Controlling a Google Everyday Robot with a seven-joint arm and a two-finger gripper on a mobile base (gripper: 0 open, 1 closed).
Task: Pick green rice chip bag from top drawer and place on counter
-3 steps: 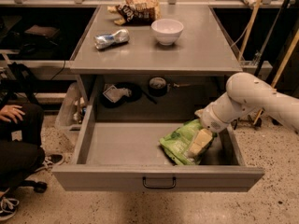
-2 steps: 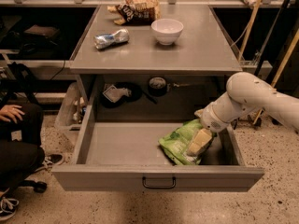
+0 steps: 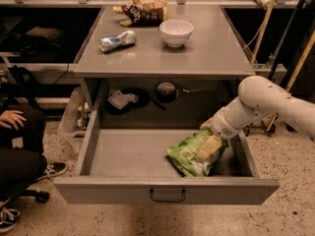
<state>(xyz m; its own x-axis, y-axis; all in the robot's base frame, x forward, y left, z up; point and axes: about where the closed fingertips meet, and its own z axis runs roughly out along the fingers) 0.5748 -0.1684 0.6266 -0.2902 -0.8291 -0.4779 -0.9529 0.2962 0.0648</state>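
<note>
The green rice chip bag (image 3: 189, 155) lies in the right part of the open top drawer (image 3: 133, 154), a grey metal drawer with a black handle (image 3: 167, 196) on its front panel. My gripper (image 3: 208, 148) reaches down from the white arm at the right and rests on the bag's right side, its cream fingers (image 3: 207, 149) against the crinkly foil. The counter (image 3: 167, 50) is the flat grey top above the drawer.
On the counter stand a white bowl (image 3: 176, 32), a crushed silver can (image 3: 117, 41) and a brown-and-tan chip bag (image 3: 146, 7). A shelf behind the drawer holds dark items (image 3: 166, 91). A seated person (image 3: 15, 146) is at the left. Wooden poles (image 3: 263, 23) lean at the right.
</note>
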